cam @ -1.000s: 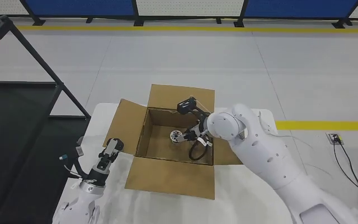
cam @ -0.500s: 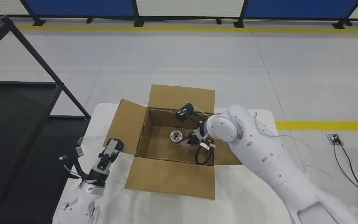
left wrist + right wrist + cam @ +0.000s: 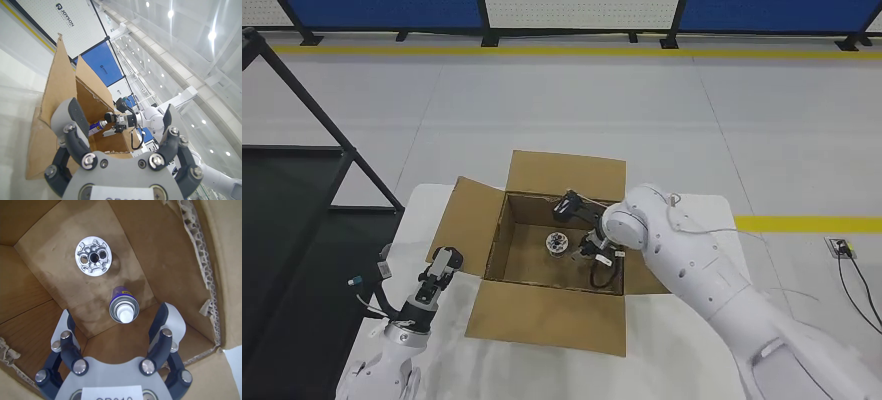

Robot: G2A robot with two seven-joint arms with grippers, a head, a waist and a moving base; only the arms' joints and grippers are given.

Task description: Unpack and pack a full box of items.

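a: between the fingers (image 3: 66, 323) of the right gripper (image 3: 115, 310), which are spread wide and hold nothing, stands the spray can (image 3: 122, 302), upright on the floor of the box (image 3: 28, 291). how would you take it?

b: straight down, i think, so both fingers pass the rim evenly and close on the body below the shoulder, not on the white nozzle. a pinch up there could tip it or set it off.

a: and the metal disc (image 3: 93, 256)?

b: it lies flat, apart from the can. seen from above, the gripper is at its 3 o'clock, near the box wall on that side. i'd mind that wall on the lift.

a: the left gripper (image 3: 445, 260)?

b: fingers apart too, empty, over the table (image 3: 662, 340) at the box's 8 o'clock, well apart from the can.
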